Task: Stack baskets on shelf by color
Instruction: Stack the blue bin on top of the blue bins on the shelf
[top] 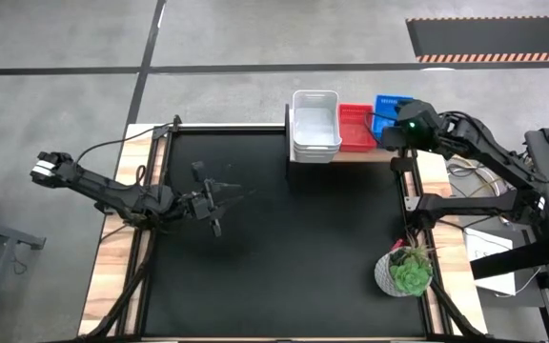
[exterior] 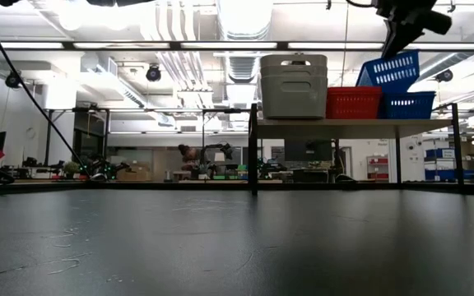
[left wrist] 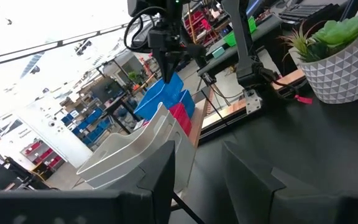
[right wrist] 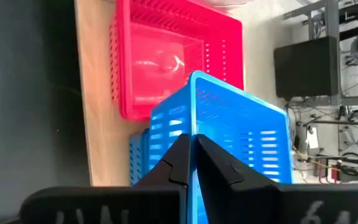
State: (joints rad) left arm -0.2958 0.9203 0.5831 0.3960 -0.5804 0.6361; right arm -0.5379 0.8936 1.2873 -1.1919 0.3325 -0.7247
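Observation:
On the light-wood shelf stand a stack of white baskets, red baskets and blue baskets, left to right. My right gripper is over the shelf's right end, shut on a tilted blue basket above a lower blue basket. My left gripper is open and empty, low over the table's left half. My right gripper pinches the upper blue basket's rim at its raised end between the two fingers, one on each side of the wall. The fingers come from above, pointing down. The basket hangs tilted, its lower end down at the blue basket beneath.
A round white pot with a green plant stands at the table's right near corner. The black tabletop stretches between the arms. The shelf's black frame legs stand at the table's far edge.

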